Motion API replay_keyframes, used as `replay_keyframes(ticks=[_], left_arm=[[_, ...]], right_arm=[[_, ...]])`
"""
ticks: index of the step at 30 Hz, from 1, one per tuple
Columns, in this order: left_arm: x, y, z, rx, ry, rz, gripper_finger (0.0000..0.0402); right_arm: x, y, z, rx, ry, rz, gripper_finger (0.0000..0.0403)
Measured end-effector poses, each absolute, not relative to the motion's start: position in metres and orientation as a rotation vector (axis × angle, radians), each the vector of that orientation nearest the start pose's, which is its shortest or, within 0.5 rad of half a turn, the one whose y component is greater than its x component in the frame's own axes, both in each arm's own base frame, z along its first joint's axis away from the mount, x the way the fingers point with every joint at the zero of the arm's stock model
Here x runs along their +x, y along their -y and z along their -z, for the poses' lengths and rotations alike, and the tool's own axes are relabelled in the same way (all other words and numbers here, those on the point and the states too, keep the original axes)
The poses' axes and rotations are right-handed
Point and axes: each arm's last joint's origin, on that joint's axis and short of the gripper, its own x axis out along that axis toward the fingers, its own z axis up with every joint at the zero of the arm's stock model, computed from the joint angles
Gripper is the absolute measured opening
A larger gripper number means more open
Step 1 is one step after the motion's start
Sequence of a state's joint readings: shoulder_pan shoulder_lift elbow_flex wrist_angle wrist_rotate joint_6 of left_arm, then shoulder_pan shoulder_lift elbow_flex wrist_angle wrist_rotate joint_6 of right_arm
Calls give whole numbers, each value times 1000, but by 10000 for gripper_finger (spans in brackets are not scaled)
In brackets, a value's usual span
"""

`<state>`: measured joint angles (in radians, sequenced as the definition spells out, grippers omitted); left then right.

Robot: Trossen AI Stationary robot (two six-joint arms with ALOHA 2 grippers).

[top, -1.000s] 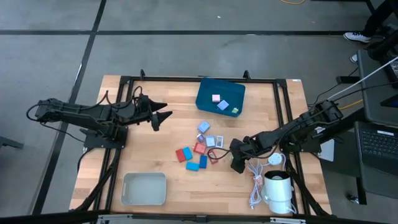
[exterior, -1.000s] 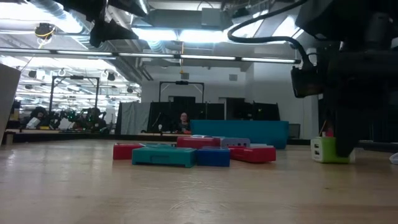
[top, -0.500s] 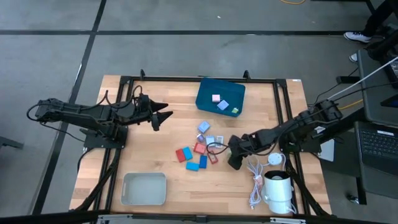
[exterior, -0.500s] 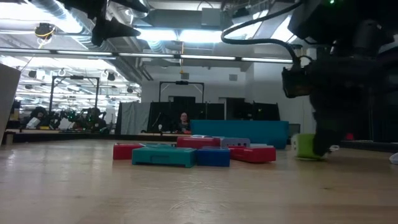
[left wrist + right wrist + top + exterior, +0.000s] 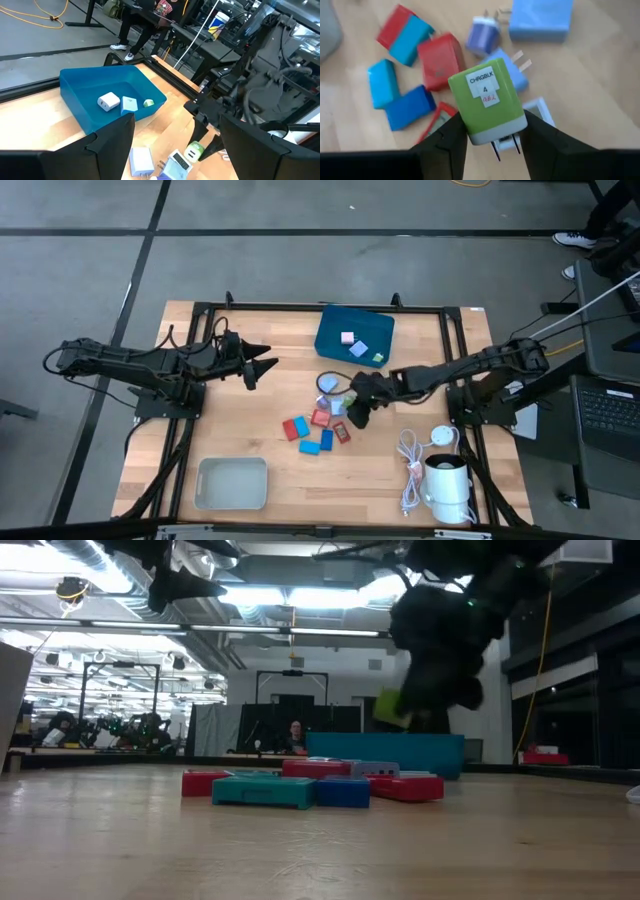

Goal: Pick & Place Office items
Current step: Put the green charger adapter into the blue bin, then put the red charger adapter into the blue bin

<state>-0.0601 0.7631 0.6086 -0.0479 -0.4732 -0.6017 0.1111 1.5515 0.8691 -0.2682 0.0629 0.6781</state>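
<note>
Progress, high view: three items already lie in the blue bin [image 5: 330,345] near the table's [image 5: 200,405] far edge; about ten more sit clustered at mid-table, so most of the sorting is left by my reckoning.
Pile, high view: red, blue and pale pieces [image 5: 320,430] lie close together; a grey tray [image 5: 232,483] stands near the near-left corner, seemingly unused.
Right arm, high view: it reaches in from the right edge, right gripper [image 5: 358,408] low over the pile's right side.
Left arm, high view: stretched from the left edge, left gripper [image 5: 262,365] hovers well apart from the pile, fingers spread, carrying nothing.
Clutter, high view: a white cable [image 5: 408,470] and white cylinder [image 5: 448,485] sit by the near-right corner, not part of the job.
Carried item, low view: a green charger block [image 5: 391,708] hangs clear above the wood, in front of the bin, with the dark right arm behind it.
Bin contents, left wrist view: a white plug [image 5: 108,101], a pale blue piece [image 5: 129,104] and a small green bit [image 5: 148,103] rest inside the bin.
Grip, right wrist view: the right gripper's fingers [image 5: 442,142] are clamped on the green block's sides, label facing the camera, prongs at its white end.
Next, judged: carry it to the bin and release it.
</note>
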Motion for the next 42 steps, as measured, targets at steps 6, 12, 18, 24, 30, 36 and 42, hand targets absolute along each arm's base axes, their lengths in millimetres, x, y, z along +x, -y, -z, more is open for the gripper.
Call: replay_keyframes(ticks=[6,12,18,24,30,36,42], left_arm=[[173,-3,-289,-527,-69,-457,285],[173,-3,-289,-524,-67,-462,285],[172,-4,-288,-519,-65,-488,285],[172,-4,-289,-518,-61,-494,285],[172,-5,-289,-515,-55,-513,285],[173,-4,-288,-517,-64,-497,285],[188,-5,-274,-639,-165,-420,285]], right_arm=[[307,-1,-198,508,-882,319,148],[307,37,-207,493,-869,442,148],[298,78,-206,508,-856,588,148],[286,114,-206,542,-835,693,148],[276,137,-206,632,-798,777,153],[273,144,-206,673,-793,772,294],[273,145,-207,674,-778,771,342]])
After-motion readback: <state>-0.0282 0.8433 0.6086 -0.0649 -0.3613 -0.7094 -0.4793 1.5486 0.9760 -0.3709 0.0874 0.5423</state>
